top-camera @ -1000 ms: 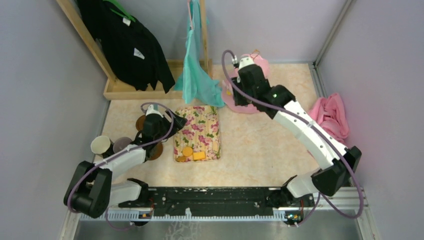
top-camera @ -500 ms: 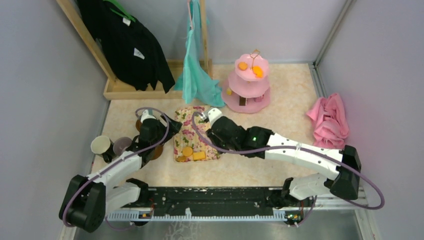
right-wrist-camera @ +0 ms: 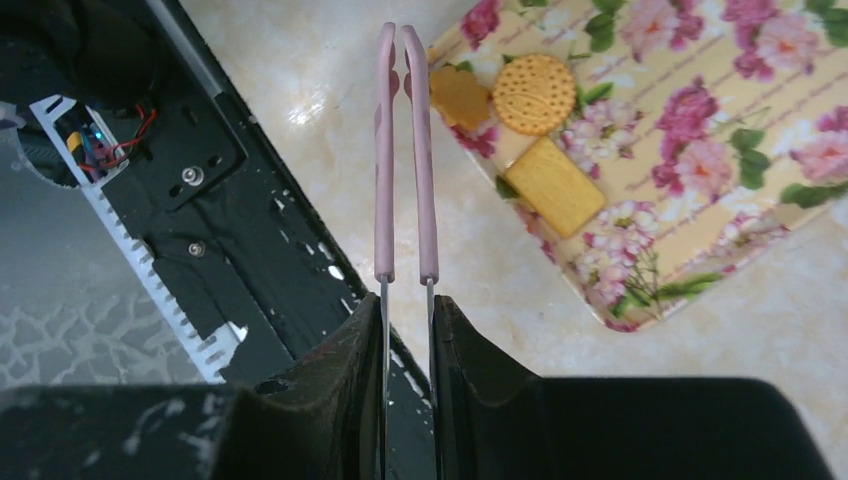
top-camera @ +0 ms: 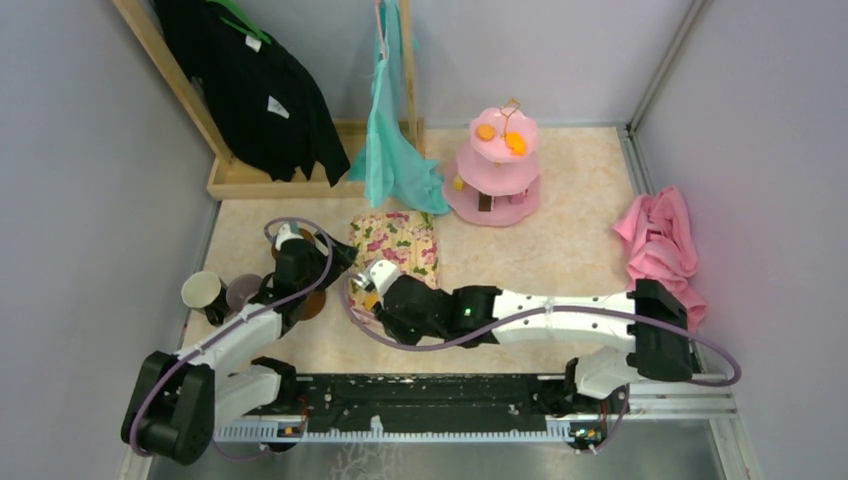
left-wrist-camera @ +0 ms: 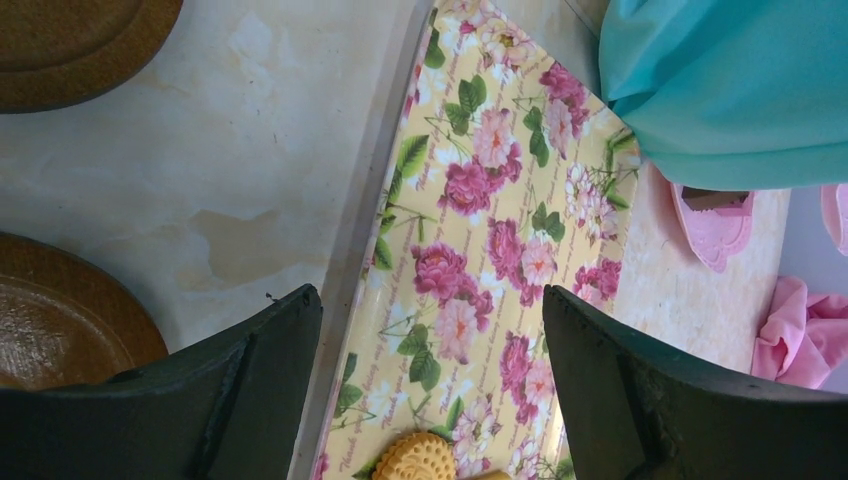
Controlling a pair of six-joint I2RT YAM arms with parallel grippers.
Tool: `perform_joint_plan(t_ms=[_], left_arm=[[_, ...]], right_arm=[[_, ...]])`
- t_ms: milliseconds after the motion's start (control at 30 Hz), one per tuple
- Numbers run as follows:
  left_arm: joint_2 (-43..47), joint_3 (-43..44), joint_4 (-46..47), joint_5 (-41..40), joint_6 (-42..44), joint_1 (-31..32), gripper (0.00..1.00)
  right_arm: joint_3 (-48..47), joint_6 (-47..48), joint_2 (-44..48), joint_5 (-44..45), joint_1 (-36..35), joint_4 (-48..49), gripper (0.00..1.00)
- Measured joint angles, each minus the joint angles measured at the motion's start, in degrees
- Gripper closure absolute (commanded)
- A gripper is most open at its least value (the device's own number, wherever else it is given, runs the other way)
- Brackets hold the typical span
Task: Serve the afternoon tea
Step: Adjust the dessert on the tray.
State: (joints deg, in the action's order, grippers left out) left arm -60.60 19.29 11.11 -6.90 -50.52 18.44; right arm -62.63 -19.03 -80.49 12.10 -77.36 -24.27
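The pink three-tier stand stands at the back with orange snacks on its top tier. The floral tray holds a round biscuit, a yellow rectangular snack and an orange piece at its near end. My right gripper is shut on pink tongs; their tips are nearly together, beside the orange piece. My left gripper is open and empty over the tray's left edge. The cream mug and mauve-grey mug stand at the left. Two brown saucers lie beside the tray.
A teal cloth and black clothes hang on a wooden rack at the back left. A pink cloth lies at the right wall. The black base rail runs along the near edge.
My right arm has swung back from the pink stand to the near end of the floral tray, tongs still held. My left arm has shifted slightly nearer and left.
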Motion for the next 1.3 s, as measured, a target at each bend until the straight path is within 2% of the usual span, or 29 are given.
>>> perform_joint_plan(t_ms=[567,933,1300], left_arm=[[0.00,-0.55,0.46,2.40,0.00,-1.95,0.14],[-0.13,-0.55,1.20,3.08,-0.02,-2.08,0.14],[-1.66,-0.55,2.16,3.54,-0.02,-2.08,0.14]], right_arm=[[0.35,-1.22,-10.69,-4.22,-2.80,5.90,0.81],[0.39,-1.16,-11.91,-3.72,-2.64,5.95,0.81],[3.52,-1.16,-11.91,-3.89,1.09,7.50,0.81]])
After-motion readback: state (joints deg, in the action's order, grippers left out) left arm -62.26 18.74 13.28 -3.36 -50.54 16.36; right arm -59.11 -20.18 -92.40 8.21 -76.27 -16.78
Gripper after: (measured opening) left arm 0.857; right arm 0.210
